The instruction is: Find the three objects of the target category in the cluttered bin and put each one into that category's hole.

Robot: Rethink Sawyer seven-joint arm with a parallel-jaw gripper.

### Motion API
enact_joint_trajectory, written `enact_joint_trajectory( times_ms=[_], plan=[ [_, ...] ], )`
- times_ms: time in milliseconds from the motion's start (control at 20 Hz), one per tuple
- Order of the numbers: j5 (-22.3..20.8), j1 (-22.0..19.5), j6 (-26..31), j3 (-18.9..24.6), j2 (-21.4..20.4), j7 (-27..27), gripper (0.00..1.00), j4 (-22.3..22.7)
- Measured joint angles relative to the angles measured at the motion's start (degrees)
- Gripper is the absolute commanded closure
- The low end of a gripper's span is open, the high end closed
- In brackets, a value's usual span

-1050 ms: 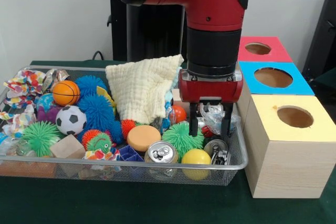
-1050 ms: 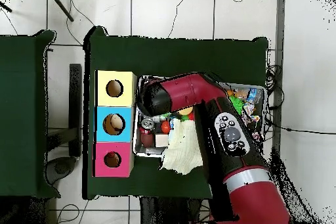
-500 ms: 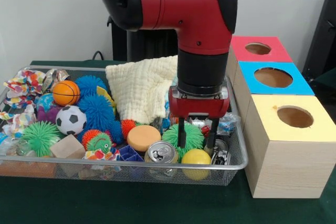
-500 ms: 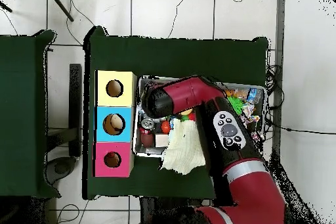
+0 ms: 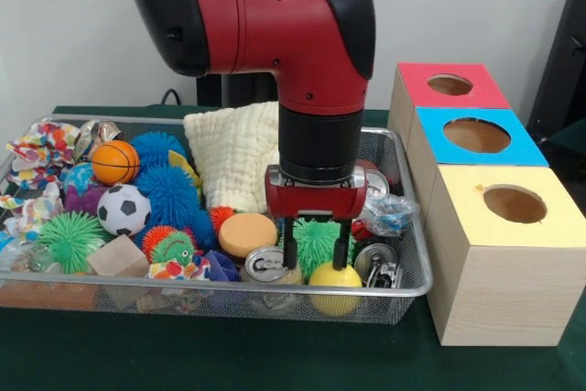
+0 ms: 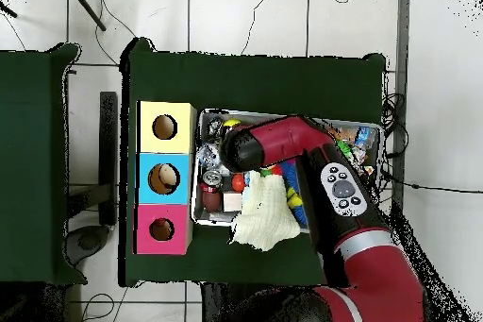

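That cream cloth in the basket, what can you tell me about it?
The cream cloth looks like a soft, waffle-textured fabric, crumpled into a loose heap rather than folded. It sits toward the back middle of the wire basket, lying over other toys, with the blue spiky balls against one side and the robot arm in front of its other edge. In the overhead view it drapes over the basket's rim onto the green table.

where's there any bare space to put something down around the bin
Bare green table runs along the wire bin's front rim and in front of the yellow-topped box. Inside the bin it is crowded: balls, cans and cloth fill it, with the open gripper low over the green spiky ball.
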Motion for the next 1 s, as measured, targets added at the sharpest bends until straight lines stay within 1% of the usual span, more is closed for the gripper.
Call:
enact_joint_trajectory(
  times_ms=[450,900,1000],
  plan=[
    [0.0,-1.2,-0.4,0.0,-0.2,0.0,0.0,0.8],
    [0.1,-0.8,-4.5,-1.5,-1.4,0.0,0.0,4.5],
    [0.3,-0.2,-5.4,-2.4,-1.8,0.0,0.0,5.8]
  ],
)
